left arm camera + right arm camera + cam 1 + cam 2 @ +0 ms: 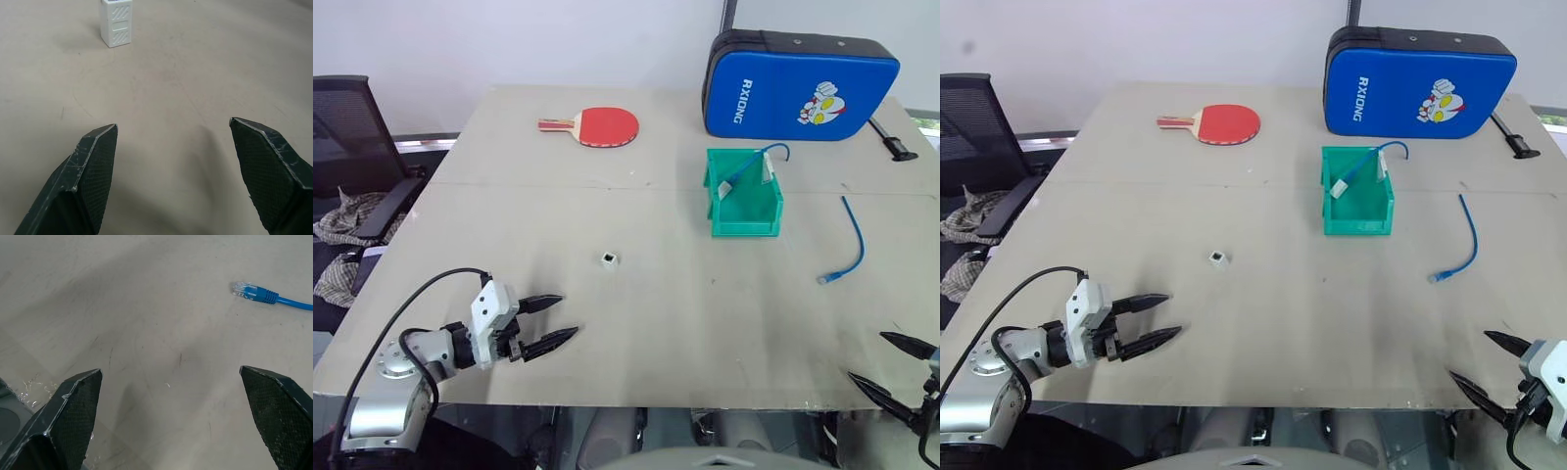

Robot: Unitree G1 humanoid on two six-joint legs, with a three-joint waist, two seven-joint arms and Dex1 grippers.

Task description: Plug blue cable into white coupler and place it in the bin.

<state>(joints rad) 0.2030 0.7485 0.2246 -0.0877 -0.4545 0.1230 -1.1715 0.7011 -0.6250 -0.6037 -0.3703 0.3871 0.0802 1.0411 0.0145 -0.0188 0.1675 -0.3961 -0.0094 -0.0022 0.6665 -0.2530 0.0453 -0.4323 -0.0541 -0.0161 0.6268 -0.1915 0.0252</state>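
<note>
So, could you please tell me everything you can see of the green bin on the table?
The green bin is a small boxy container, apparently plastic, open at the top with a lower front wall. It stands upright on the table, just in front of the blue zip case. Inside, a short blue cable leans against the back and curls over the rim, with white pieces on it. Neither gripper touches the bin.

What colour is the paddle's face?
Red, on the paddle; clearest in the left eye view.
</note>
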